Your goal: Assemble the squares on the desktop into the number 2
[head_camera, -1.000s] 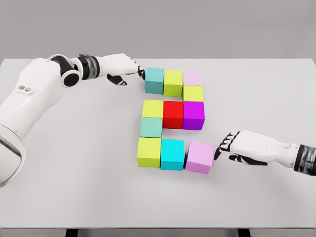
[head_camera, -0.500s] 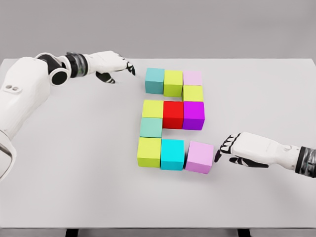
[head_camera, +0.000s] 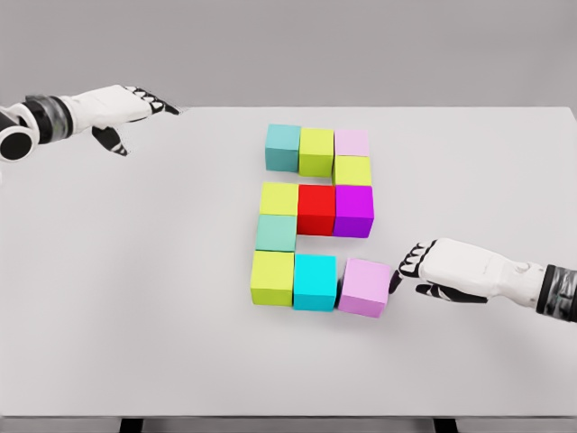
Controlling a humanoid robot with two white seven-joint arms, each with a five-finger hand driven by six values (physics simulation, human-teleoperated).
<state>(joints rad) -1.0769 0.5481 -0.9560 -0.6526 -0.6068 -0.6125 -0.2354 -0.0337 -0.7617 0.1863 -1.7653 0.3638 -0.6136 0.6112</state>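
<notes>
Coloured cubes form a 2 shape on the white table point(head_camera: 135, 298). The top row holds a teal cube point(head_camera: 282, 147), a lime cube point(head_camera: 316, 151) and a pale pink cube point(head_camera: 352, 142), with a yellow cube point(head_camera: 352, 170) below it. Yellow point(head_camera: 279, 198), red point(head_camera: 316, 209) and purple point(head_camera: 353, 210) cubes make the middle row. A green-teal cube point(head_camera: 275, 233) links down to lime point(head_camera: 272, 277), cyan point(head_camera: 315, 281) and a slightly skewed pink cube point(head_camera: 364, 287). My right hand point(head_camera: 416, 267) touches the pink cube's right side with curled fingers. My left hand point(head_camera: 135, 104) hovers open at the far left.
The table's front edge point(head_camera: 288, 416) runs along the bottom of the view. A plain grey wall lies behind the table's far edge.
My left hand has pulled away from the teal cube, far to the left and slightly up. My right hand has stayed about where it was at the pink cube, which has not moved.
</notes>
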